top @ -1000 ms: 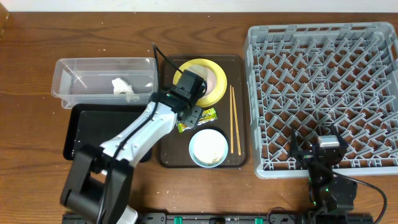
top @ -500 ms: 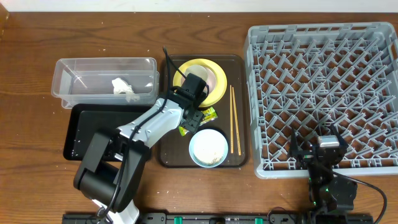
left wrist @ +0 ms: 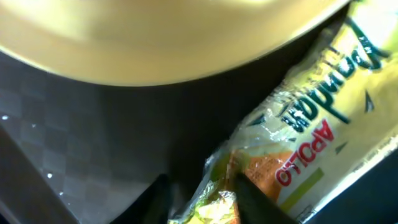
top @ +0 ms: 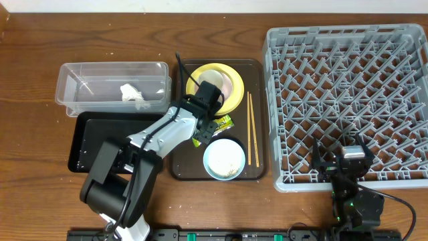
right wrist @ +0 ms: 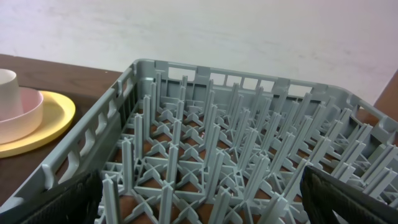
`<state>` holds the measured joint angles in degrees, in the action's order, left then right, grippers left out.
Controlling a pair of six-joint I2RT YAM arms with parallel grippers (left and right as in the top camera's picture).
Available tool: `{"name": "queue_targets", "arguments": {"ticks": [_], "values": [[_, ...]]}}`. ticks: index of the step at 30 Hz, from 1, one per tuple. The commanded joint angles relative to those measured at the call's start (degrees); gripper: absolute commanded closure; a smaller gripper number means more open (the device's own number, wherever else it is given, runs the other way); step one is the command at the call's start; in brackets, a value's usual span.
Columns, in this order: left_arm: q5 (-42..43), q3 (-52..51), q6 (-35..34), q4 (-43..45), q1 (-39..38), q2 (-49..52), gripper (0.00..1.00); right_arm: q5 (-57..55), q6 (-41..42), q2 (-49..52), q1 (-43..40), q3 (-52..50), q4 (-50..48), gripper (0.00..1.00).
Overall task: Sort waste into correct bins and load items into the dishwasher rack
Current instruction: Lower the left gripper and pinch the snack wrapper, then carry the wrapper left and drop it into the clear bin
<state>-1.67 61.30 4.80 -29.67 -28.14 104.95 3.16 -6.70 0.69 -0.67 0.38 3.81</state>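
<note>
A green-and-yellow snack wrapper (top: 223, 122) (left wrist: 298, 143) lies on the brown serving tray (top: 180, 167), between the yellow plate (top: 233, 100) (left wrist: 155, 37) and the light blue bowl (top: 224, 159) with white scraps in it. My left gripper (top: 206, 130) (left wrist: 205, 200) is closing on the wrapper's crumpled end. Wooden chopsticks (top: 252, 127) lie along the tray's right side. A white cup (top: 211, 75) (right wrist: 5, 87) stands on the plate. My right gripper (top: 343, 163) (right wrist: 202, 202) stands open at the near edge of the grey dishwasher rack (top: 271, 100) (right wrist: 124, 87), holding nothing.
A clear tub (top: 73, 87) at the back left holds a crumpled white tissue (top: 132, 95). In front of it lies the black tray (top: 100, 137), partly under my left arm. The rack's upright pegs fill the right side.
My left gripper slid a little toward the wrapper, then its jaws narrowed onto the wrapper's end. The right arm has not moved.
</note>
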Motion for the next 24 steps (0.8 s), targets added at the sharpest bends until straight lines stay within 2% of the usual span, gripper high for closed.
{"name": "queue_targets", "arguments": {"ticks": [1, 3, 7, 15, 24], "values": [[-0.2, -0.6, 0.5, 0.0, 0.2, 0.8, 0.74, 0.1, -0.2, -0.3, -0.1, -0.1, 0.2, 0.01], [-0.3, -0.6, 0.5, 0.0, 0.2, 0.8, 0.76, 0.1, -0.2, -0.3, -0.1, -0.1, 0.2, 0.01], [-0.7, -0.6, 0.5, -0.1, 0.2, 0.8, 0.94, 0.1, -0.2, -0.3, -0.1, -0.1, 0.2, 0.01], [-13.1, -0.6, -7.8, -2.1, 0.2, -0.9, 0.94, 0.1, -0.2, -0.3, -0.1, -0.1, 0.2, 0.01], [-14.3, -0.6, -13.1, -5.8, 0.2, -8.6, 0.94, 0.1, -0.2, -0.3, -0.1, -0.1, 0.2, 0.01]]}}
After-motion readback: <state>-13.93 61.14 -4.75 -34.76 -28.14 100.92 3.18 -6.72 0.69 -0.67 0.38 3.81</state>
